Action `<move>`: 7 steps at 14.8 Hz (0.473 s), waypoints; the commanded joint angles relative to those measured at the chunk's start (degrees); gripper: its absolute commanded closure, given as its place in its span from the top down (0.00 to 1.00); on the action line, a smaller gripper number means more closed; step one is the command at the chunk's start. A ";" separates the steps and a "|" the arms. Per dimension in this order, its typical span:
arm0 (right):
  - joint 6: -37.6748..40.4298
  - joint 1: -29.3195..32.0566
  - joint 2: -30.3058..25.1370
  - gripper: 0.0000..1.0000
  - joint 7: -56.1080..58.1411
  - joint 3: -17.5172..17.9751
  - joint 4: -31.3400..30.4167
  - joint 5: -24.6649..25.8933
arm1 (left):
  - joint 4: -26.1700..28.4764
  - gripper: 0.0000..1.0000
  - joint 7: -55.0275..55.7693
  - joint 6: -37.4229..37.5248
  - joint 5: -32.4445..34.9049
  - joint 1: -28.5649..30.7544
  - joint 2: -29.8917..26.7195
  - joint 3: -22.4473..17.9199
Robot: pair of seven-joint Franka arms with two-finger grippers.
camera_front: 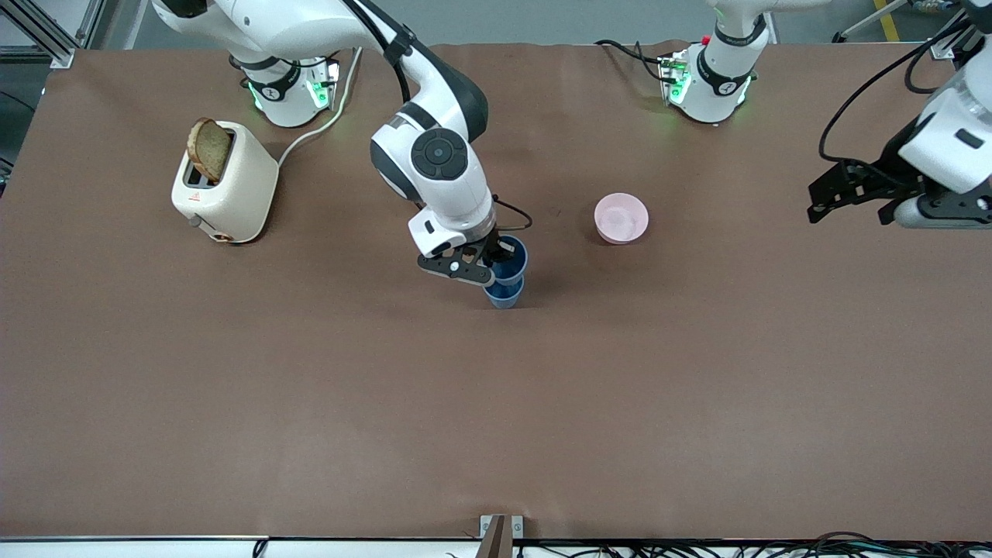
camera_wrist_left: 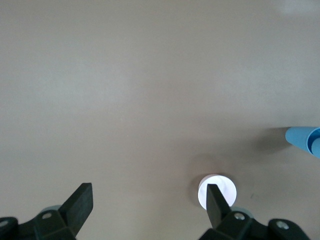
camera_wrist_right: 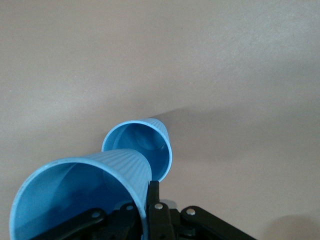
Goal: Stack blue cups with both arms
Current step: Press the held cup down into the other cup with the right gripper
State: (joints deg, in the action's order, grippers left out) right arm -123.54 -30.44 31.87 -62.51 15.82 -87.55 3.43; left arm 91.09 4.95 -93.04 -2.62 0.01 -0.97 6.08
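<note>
One blue cup (camera_front: 504, 295) stands upright on the brown table near its middle; it also shows in the right wrist view (camera_wrist_right: 145, 142). My right gripper (camera_front: 487, 262) is shut on the rim of the second blue cup (camera_front: 513, 258), one finger inside and one finger (camera_wrist_right: 154, 196) outside. This held cup (camera_wrist_right: 82, 192) is tilted, with its base at the standing cup's mouth. I cannot tell whether it sits inside. My left gripper (camera_front: 821, 203) waits open and empty in the air over the left arm's end of the table (camera_wrist_left: 148, 199). A blue cup's edge (camera_wrist_left: 304, 140) shows in the left wrist view.
A pink bowl (camera_front: 621, 218) sits beside the cups toward the left arm's end and shows pale in the left wrist view (camera_wrist_left: 223, 185). A cream toaster (camera_front: 225, 186) with a bread slice (camera_front: 209, 149) stands near the right arm's base, its cord running to the table's edge.
</note>
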 commanded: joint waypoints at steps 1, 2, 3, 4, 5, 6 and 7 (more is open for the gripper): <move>-0.21 -0.67 0.03 0.01 -1.74 0.18 0.01 2.27 | 4.36 1.00 -0.55 -0.03 -1.07 -1.06 -3.77 -0.81; -0.21 -0.67 0.47 0.01 -1.91 0.18 0.01 2.80 | 4.53 1.00 -0.47 -0.03 -0.99 -1.24 -4.65 -0.37; -0.29 -0.85 0.91 0.01 -2.70 0.18 0.01 3.15 | 4.36 1.00 -0.12 -0.03 -0.72 -1.94 -5.44 -0.02; -0.29 -0.94 1.09 0.01 -2.96 0.18 0.01 3.94 | 4.45 1.00 0.84 0.40 -0.11 -2.81 -5.71 0.33; -0.29 -0.94 1.18 0.02 -2.97 0.18 0.01 4.12 | 4.45 1.00 1.03 0.93 1.46 -3.08 -6.15 0.33; -0.29 -1.02 1.61 0.02 -2.97 0.18 0.01 4.21 | 4.54 1.00 0.94 1.20 3.39 -3.08 -6.41 0.33; -0.29 -1.03 1.88 0.02 -2.97 0.18 0.01 4.47 | 4.62 1.00 0.68 1.63 3.58 -2.65 -6.50 0.25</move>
State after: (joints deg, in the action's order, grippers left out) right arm -123.53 -31.27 33.13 -63.75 15.82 -87.66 6.01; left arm 94.20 5.79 -92.12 -0.80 -3.16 -5.70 6.36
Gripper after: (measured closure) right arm 0.965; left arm 0.000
